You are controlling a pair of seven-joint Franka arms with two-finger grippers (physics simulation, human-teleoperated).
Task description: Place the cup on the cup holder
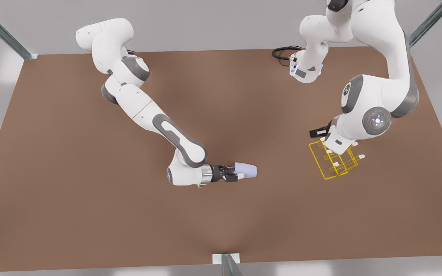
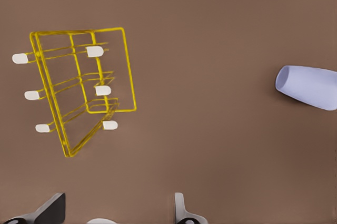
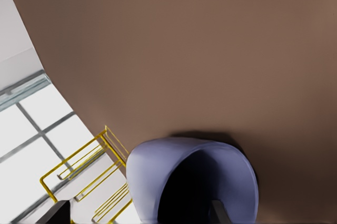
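Right gripper (image 1: pixel 239 175) open around wall of small lavender tapered cup (image 1: pixel 246 170); left gripper (image 2: pixel 118 211) open above yellow wire cup holder (image 1: pixel 331 161); carry level, mouth toward a prong

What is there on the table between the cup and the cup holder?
Nothing: between the cup and the cup holder lies bare brown table, as the front view and the left wrist view show.

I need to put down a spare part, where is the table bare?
Bare: the table on the front view's left, and the strip between cup and cup holder. Crowded: around the holder, under the left pincer, and where the right pincer stands open at the cup.
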